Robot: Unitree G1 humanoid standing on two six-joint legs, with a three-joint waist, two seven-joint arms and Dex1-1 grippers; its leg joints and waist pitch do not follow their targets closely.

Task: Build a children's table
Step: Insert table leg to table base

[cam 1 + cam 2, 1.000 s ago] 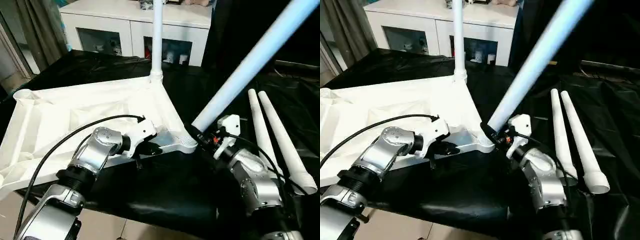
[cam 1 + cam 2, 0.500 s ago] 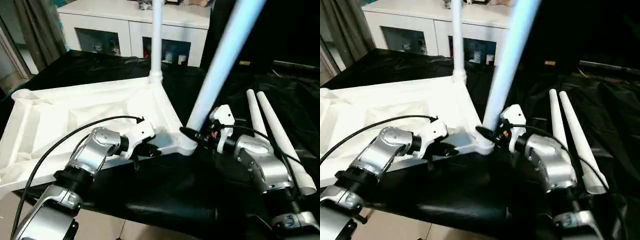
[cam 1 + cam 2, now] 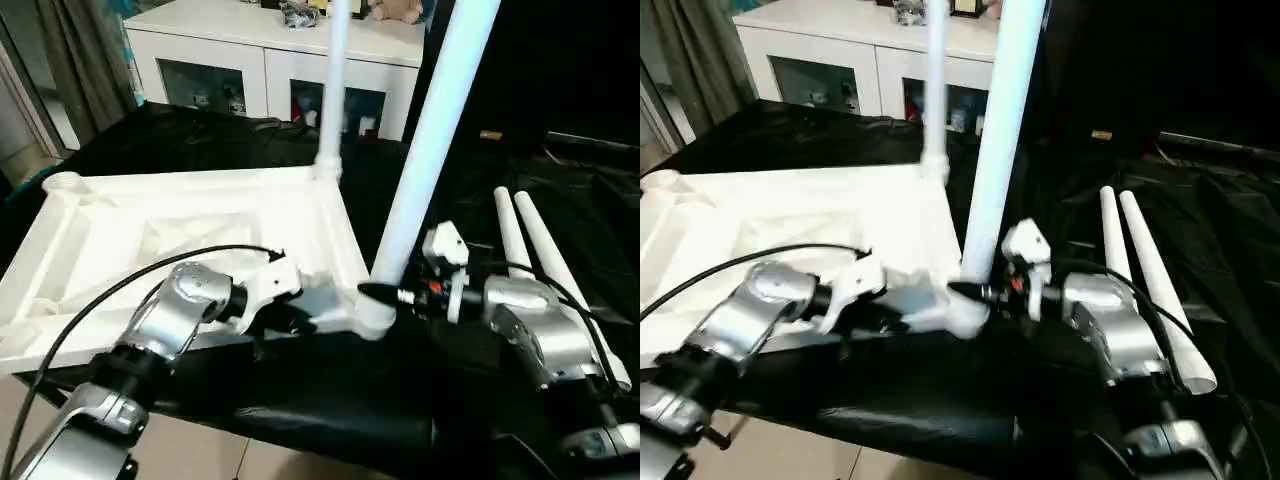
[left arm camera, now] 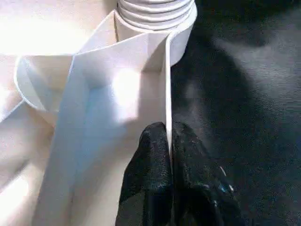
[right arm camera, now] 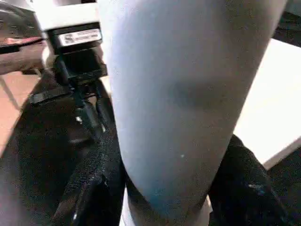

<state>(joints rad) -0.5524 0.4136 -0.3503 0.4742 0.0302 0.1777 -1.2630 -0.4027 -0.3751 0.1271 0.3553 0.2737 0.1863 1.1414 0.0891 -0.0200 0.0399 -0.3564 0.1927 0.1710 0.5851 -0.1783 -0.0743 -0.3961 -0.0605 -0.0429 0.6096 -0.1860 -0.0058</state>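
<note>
A: White plastic tabletop (image 3: 180, 235) lies upside down, ribbed side up, on the black-draped work table (image 3: 330, 390). One leg (image 3: 334, 90) is already seated upright in the far corner socket. Second leg (image 3: 425, 150) stands nearly upright at the near corner socket (image 3: 372, 318).

B: Grippers?

A: Right gripper (image 3: 385, 294) is clamped around the base of the second leg; the right wrist view has a finger (image 5: 96, 186) on each side of the tube. Left gripper (image 4: 170, 155) is pinched tight on the tabletop's thin rim wall just beside that socket, steadying it.

B: Step?

A: Fitting leg two, I'd say. Threaded collar shows at the socket in the left wrist view, so it probably isn't fully home. Next move likely needs the leg kept square to the socket and turned or pressed down while the left holds the top from sliding. Risk: cross-seating if the leg leans.

B: Remaining parts?

A: Two spare legs (image 3: 545, 260) lie side by side on the cloth, on the robot's right, just beyond the right forearm. So roughly halfway at best.

B: Surface, room?

A: Black cloth is glossy and wrinkled, could be slippery under the plastic. Behind it a white cabinet (image 3: 270, 60) with glass doors and small items on top. Curtain (image 3: 85, 60) at far left, pale floor below the table edge.
</note>
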